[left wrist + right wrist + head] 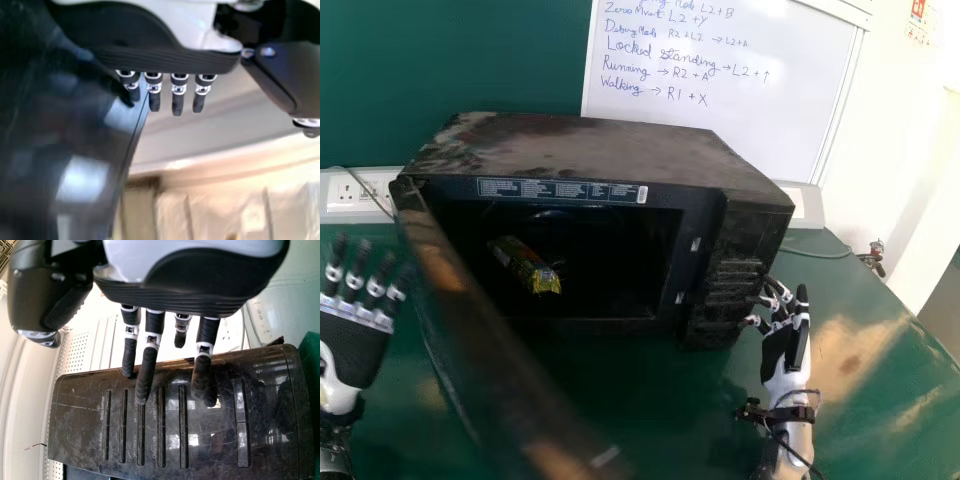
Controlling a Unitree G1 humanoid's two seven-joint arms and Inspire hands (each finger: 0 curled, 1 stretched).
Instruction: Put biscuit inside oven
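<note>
Apparently the biscuit is placed, left of centre inside the oven, so the left hand, far left, relaxed and empty like the right hand, lower right, should swing the door closed.

Black oven on green table

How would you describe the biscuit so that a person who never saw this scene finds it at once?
On the green table stands the dark oven, its door open. Look inside it, to the left of the button panel. The biscuit is the small yellow and green packet lying there, bright against the black interior.
</note>
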